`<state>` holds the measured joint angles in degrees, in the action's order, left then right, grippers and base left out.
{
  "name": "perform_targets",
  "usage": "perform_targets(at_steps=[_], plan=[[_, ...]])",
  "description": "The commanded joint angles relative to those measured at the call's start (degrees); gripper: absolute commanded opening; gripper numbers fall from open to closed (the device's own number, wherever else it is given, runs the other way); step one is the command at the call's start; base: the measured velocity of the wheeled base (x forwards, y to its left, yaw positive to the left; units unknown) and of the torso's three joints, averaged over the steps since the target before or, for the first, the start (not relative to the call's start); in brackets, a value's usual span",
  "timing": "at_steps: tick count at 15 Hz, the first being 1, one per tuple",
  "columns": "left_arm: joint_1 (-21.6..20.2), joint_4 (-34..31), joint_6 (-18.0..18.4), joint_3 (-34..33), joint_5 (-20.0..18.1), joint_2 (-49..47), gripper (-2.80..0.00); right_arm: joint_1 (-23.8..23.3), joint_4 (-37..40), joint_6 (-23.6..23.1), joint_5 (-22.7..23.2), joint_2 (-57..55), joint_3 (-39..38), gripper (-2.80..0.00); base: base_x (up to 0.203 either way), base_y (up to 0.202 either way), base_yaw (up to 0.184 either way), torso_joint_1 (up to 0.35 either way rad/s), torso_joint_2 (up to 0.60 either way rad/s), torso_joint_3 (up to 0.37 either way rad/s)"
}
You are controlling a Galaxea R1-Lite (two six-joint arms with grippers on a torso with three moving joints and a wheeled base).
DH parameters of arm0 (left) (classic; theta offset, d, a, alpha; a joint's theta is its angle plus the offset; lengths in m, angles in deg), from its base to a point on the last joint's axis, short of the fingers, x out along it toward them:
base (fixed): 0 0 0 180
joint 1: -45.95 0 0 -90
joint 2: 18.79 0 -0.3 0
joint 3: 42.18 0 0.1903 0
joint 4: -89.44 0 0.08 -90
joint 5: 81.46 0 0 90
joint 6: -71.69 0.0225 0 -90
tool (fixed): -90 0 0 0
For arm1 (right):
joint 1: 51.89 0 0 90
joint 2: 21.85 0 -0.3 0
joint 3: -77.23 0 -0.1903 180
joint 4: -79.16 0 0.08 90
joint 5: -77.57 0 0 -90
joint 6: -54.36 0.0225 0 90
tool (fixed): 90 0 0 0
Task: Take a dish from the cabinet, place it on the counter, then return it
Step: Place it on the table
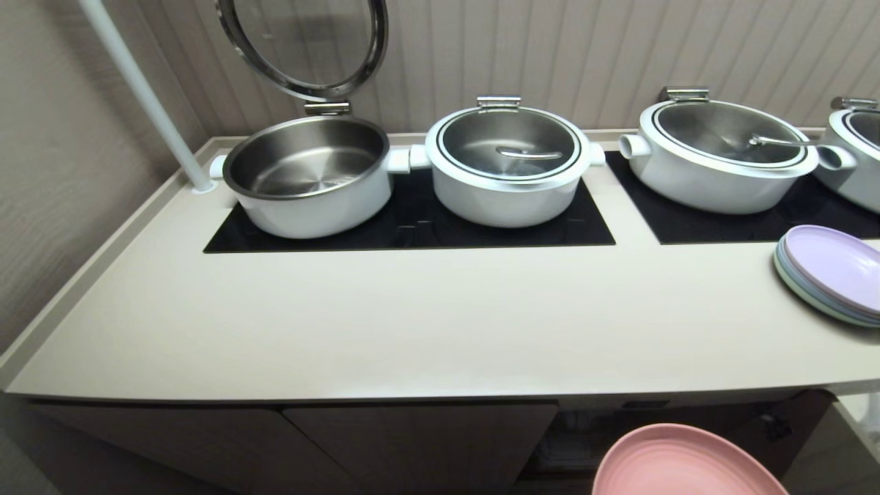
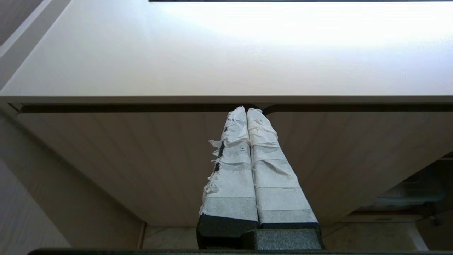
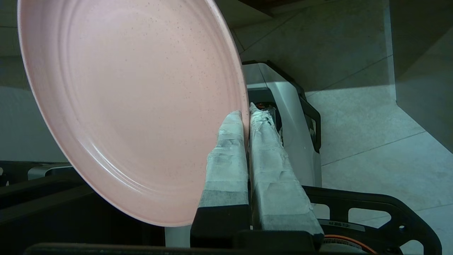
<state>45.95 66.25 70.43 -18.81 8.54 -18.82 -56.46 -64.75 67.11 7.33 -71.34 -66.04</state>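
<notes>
I have the pink dish (image 3: 131, 106) pinched by its rim in the right hand (image 3: 246, 115), the two taped fingers (image 3: 226, 156) pressed together on the edge with one pad on each face. From the head camera the dish (image 1: 687, 464) shows low at the front, below the lip of the worktop (image 1: 412, 323) and in front of the open part of the cabinet (image 1: 412, 440), so it is out of the cabinet but not yet set down. It hangs tilted, nearly all of it out to one side of the grip.

I judge it stiff and fairly light, likely plastic or melamine, with a smooth glaze-like face that could slide between the pads. A rim pinch is the only hold a flat plate offers, yet it leaves the whole disc levering on a small contact, so I would keep moves slow and avoid knocking the worktop edge on the way up.

The left hand (image 2: 246, 111) is parked before the closed cabinet door (image 2: 141, 159), fingers pressed together on nothing.

A stack of pastel plates (image 1: 828, 275) sits on the worktop's right, near the white pots (image 1: 509, 165); I would land well apart from them
</notes>
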Motion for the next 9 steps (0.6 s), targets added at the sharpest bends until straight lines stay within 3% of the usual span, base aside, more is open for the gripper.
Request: perform_targets(at_steps=[1, 9], plan=[[0.0, 0.0, -0.1, 0.0, 0.0, 0.0, -2.80, 0.0, 0.2, 0.1, 0.1, 0.0, -0.2, -2.80, 0.000, 0.000, 0.000, 0.000, 0.00, 0.000], [0.0, 0.0, -0.1, 0.0, 0.0, 0.0, -2.80, 0.0, 0.2, 0.1, 0.1, 0.0, -0.2, -2.80, 0.000, 0.000, 0.000, 0.000, 0.00, 0.000]])
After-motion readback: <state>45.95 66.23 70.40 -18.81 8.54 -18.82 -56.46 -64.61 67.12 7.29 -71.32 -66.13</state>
